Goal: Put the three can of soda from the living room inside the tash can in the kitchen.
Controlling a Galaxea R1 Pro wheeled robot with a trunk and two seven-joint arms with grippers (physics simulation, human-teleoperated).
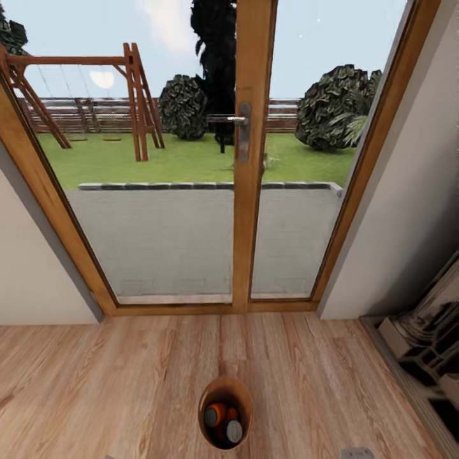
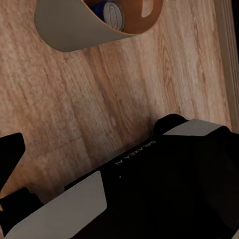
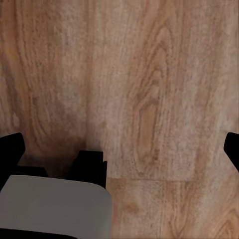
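Left gripper (image 2: 12, 174): dark fingertips at lower left of the left wrist view; nothing between them; opening cannot be judged.

Right gripper (image 3: 122, 147): fingertips at both frame edges, spread wide, empty, over bare wood floor (image 3: 149, 74).

Tash can (image 1: 224, 412): lower centre of head view, standing on floor before glass door (image 1: 252, 159). Cans of soda (image 1: 215, 415) lie inside. Nearer the left arm, judging by the left wrist view.

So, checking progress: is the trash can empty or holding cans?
Holding cans: the trash can stands on the wood floor with orange soda cans inside.
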